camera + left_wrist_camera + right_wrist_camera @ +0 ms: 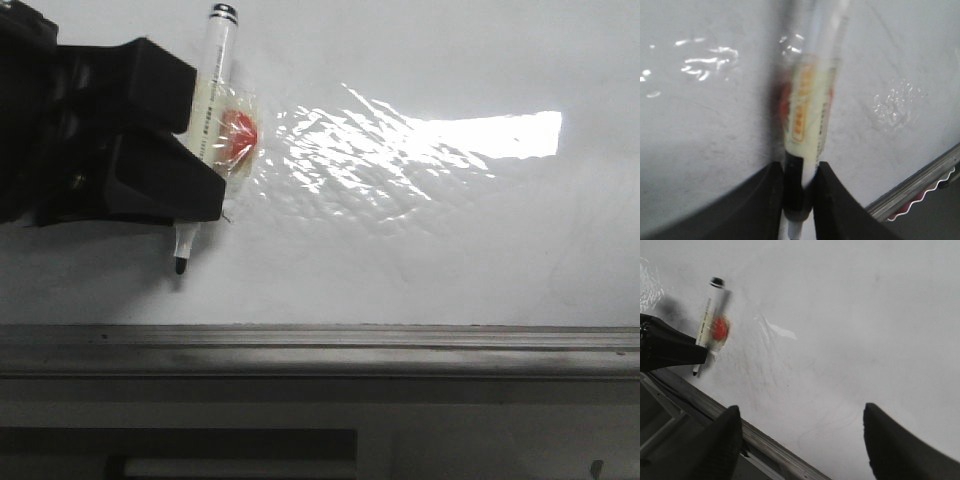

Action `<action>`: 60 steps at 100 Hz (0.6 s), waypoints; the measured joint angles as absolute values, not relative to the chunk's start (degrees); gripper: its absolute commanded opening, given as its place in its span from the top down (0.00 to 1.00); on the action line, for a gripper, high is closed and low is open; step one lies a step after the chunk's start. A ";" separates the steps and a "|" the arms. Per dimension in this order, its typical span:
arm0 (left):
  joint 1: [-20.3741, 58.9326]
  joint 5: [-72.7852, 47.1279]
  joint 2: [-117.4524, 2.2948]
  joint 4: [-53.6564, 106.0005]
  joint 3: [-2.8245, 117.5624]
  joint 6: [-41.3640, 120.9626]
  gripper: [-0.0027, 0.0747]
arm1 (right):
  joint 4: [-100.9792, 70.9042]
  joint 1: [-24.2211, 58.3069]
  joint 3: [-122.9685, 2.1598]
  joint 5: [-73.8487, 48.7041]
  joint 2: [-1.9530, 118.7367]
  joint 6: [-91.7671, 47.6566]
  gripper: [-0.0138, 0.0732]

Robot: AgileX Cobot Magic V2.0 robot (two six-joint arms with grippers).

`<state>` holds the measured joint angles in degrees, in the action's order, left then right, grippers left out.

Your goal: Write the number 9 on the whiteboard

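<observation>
The whiteboard (450,250) fills the front view, glossy and wrinkled with glare. My left gripper (205,140) is at the left, shut on a white marker (215,70) with a rounded red object under clear tape (238,135). The dark tip (180,265) points toward the front rail and sits at or just above the board. In the left wrist view the fingers (835,200) clamp the marker (807,115). The marker (707,322) also shows in the right wrist view. My right gripper (800,440) is open and empty over the board. No number 9 shows.
A grey metal rail (320,345) runs along the board's front edge and also shows in the wrist views (920,185) (765,442). A tiny dark scratch mark (228,215) lies beside the left gripper. Faint smudged lines (830,422) lie between the right fingers.
</observation>
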<state>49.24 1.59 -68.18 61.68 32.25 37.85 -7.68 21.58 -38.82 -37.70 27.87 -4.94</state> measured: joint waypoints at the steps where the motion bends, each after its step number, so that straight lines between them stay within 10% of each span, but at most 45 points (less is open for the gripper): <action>1: 49.24 1.40 -68.18 61.68 32.38 37.85 0.99 | -7.68 21.58 -38.82 -37.70 27.87 -4.94 0.32; 60: 49.13 -30.13 -57.45 57.55 35.48 78.23 0.99 | -39.07 24.50 -38.82 -39.82 36.04 -46.16 0.42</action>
